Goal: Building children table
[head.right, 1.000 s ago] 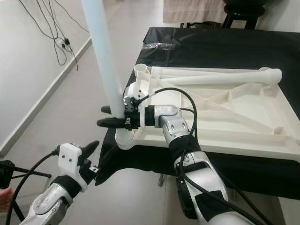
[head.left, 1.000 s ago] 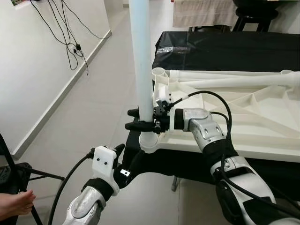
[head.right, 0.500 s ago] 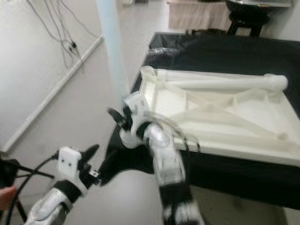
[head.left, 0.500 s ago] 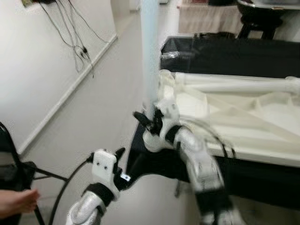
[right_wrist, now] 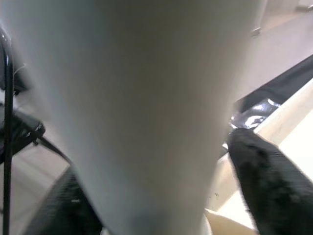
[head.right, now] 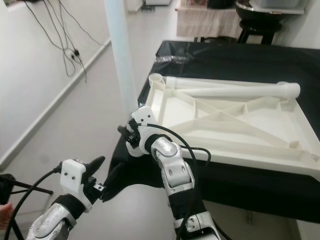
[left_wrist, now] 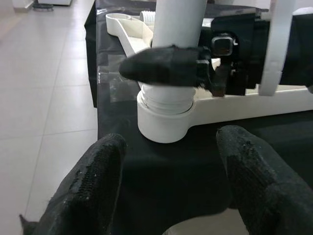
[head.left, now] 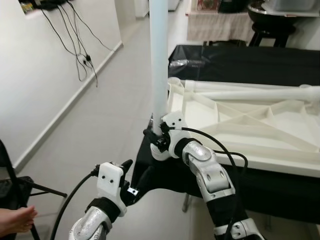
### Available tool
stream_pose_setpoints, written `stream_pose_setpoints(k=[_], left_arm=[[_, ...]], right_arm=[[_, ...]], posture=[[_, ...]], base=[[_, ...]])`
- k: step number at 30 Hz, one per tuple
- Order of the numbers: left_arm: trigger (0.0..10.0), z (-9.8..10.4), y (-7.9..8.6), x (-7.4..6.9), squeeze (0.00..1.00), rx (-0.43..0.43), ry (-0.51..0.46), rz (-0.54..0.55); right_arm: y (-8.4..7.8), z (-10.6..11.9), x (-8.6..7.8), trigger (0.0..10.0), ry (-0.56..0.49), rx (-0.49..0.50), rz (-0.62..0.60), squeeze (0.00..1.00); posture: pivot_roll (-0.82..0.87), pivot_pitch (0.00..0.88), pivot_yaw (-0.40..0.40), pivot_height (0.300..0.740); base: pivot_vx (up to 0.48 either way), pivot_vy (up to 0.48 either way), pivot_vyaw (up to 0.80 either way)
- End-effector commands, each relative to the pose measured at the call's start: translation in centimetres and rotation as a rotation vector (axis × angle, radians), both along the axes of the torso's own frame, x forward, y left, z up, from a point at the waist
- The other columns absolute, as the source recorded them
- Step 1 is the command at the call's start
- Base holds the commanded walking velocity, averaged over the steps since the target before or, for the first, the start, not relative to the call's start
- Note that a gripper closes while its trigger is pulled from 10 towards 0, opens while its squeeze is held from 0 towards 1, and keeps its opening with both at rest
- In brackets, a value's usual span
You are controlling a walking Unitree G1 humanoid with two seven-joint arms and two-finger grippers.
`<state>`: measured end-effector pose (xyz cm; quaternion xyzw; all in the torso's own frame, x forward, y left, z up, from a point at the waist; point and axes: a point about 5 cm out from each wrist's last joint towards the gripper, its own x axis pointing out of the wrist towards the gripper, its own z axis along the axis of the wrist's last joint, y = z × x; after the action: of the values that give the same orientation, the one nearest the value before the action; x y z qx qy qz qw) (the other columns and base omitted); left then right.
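Note:
A white table top (head.left: 240, 125) lies upside down on a black-covered table (head.left: 240, 55). One white table leg (head.left: 159, 60) stands upright in the near left corner socket (left_wrist: 166, 120). My right gripper (head.left: 155, 137) is open around this leg just above the socket; a finger (left_wrist: 166, 66) crosses the leg's front. A second leg (head.left: 245, 90) lies along the top's far edge, beside an empty corner socket (head.left: 175, 81). My left gripper (left_wrist: 168, 181) is open, low and in front of the socket, touching nothing.
The black cloth hangs over the table edge beneath the socket. To the left are tiled floor (head.left: 100, 115) and a white wall with dangling cables (head.left: 75, 45). A person's hand (head.left: 15, 220) and a black stand (head.left: 10, 175) are at the lower left. A dark stool (head.left: 270, 20) stands behind.
My right wrist has swung round the leg and its forearm now rises from below, the gripper open around the leg near the socket. The camera shifted. The left gripper has hardly moved.

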<state>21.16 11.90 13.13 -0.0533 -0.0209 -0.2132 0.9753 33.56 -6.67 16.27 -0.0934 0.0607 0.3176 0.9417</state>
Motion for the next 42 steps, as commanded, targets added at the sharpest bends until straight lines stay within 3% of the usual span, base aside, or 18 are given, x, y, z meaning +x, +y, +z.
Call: stream_pose_setpoints(k=[1, 4, 5, 6, 7, 8, 9, 10, 14, 15, 17, 18, 23, 31, 33, 40, 41, 42], left_arm=[[10.0, -0.3, 0.0, 0.0, 0.0, 0.008, 0.016, 0.0], [10.0, -0.4, 0.0, 0.0, 0.0, 0.008, 0.016, 0.0], [10.0, -0.4, 0.0, 0.0, 0.0, 0.008, 0.016, 0.0], [10.0, -0.4, 0.0, 0.1, 0.0, 0.009, 0.017, 0.001], [10.0, -0.4, 0.0, 0.1, 0.0, 0.009, 0.017, 0.001], [10.0, -0.5, 0.0, 0.1, 0.0, 0.01, 0.016, 0.002], [10.0, -0.5, 0.0, 0.1, 0.0, 0.01, 0.016, 0.002], [10.0, -0.5, 0.1, 0.1, 0.0, 0.011, 0.017, 0.003], [10.0, -0.6, 0.1, 0.2, 0.0, 0.013, 0.017, 0.003], [10.0, -0.6, 0.1, 0.2, 0.0, 0.015, 0.018, 0.003], [10.0, -0.6, 0.0, 0.2, 0.0, 0.015, 0.018, 0.002], [10.0, -0.6, 0.0, 0.2, 0.0, 0.016, 0.018, 0.002], [10.0, -0.7, 0.0, 0.1, 0.0, 0.017, 0.019, 0.002], [10.0, -0.6, -0.1, 0.1, 0.0, 0.014, 0.016, 0.002], [10.0, -0.4, -0.2, -0.1, 0.0, 0.013, 0.012, 0.0], [10.0, -0.3, -0.2, -0.3, 0.0, 0.013, 0.011, -0.001], [10.0, -0.3, -0.2, -0.3, 0.0, 0.013, 0.01, -0.001], [10.0, -0.3, -0.1, -0.3, 0.0, 0.019, 0.014, -0.008]], right_arm=[[1.0, 1.6, 0.7, 10.0, -0.02, 0.015, 0.153, 1.0], [1.4, 2.7, 1.2, 10.0, -0.048, 0.043, 0.242, 1.0], [1.8, 4.0, 1.3, 10.0, -0.075, 0.08, 0.402, 0.45], [2.1, 4.9, 1.1, 10.0, -0.1, 0.091, 0.536, 0.0], [2.1, 4.9, 1.1, 10.0, -0.1, 0.091, 0.536, 0.0], [2.2, 5.4, 0.9, 10.0, -0.097, 0.086, 0.666, 0.0], [2.2, 5.4, 0.9, 10.0, -0.097, 0.086, 0.666, 0.0], [2.4, 5.7, 0.8, 10.0, -0.094, 0.073, 0.768, 0.0], [2.8, 6.0, 1.1, 10.0, -0.056, 0.083, 0.869, 0.0], [2.9, 5.8, 1.3, 5.1, -0.01, 0.101, 0.899, 0.0], [3.0, 5.5, 1.4, 5.1, 0.023, 0.115, 0.915, 0.0], [3.1, 5.2, 1.5, 0.0, 0.05, 0.123, 0.914, 0.0], [3.0, 4.6, 1.7, 0.0, 0.074, 0.125, 0.907, 0.0], [1.5, 3.7, 2.1, 0.0, 0.071, 0.15, 0.884, 0.0], [-0.9, 2.1, 2.1, 0.0, 0.058, 0.106, 0.682, 0.0], [-1.8, 1.4, 2.0, 0.0, 0.053, 0.083, 0.601, 0.0], [-1.8, 0.8, 1.7, 0.0, 0.081, 0.093, 0.541, 0.0], [-0.7, -0.6, 1.2, 0.0, 0.079, 0.107, 0.263, 0.0]], posture=[[-0.03, 0.125, 0.014, 0.74], [-0.03, 0.125, 0.014, 0.74], [-0.02, 0.12, 0.014, 0.74], [-0.02, 0.12, 0.014, 0.74], [-0.02, 0.12, 0.014, 0.74], [-0.01, 0.117, 0.013, 0.74], [-0.01, 0.117, 0.013, 0.74], [-0.02, 0.114, 0.014, 0.74], [-0.02, 0.112, 0.014, 0.74], [-0.01, 0.111, 0.012, 0.74], [-0.01, 0.111, 0.012, 0.74], [-0.01, 0.111, 0.013, 0.74], [-0.01, 0.113, 0.013, 0.74], [-0.01, 0.12, 0.013, 0.74], [-0.01, 0.134, 0.007, 0.74], [-0.01, 0.136, 0.005, 0.74], [-0.01, 0.136, 0.005, 0.74], [-0.02, 0.146, 0.048, 0.74]], base=[[0.0, 0.0, 0.0], [0.0, 0.0, 0.0], [0.0, 0.0, 0.0], [0.0, 0.0, 0.0], [0.0, 0.0, 0.0], [0.0, 0.0, 0.0], [0.0, 0.0, 0.0], [0.0, 0.0, 0.0], [0.0, 0.0, 0.0], [0.0, 0.0, 0.0], [0.0, 0.0, 0.0], [0.0, 0.0, 0.0], [0.0, 0.0, 0.0], [0.0, 0.0, 0.0], [0.0, 0.0, 0.0], [0.0, 0.0, 0.0], [0.0, 0.0, 0.0], [0.0, 0.0, 0.0]])
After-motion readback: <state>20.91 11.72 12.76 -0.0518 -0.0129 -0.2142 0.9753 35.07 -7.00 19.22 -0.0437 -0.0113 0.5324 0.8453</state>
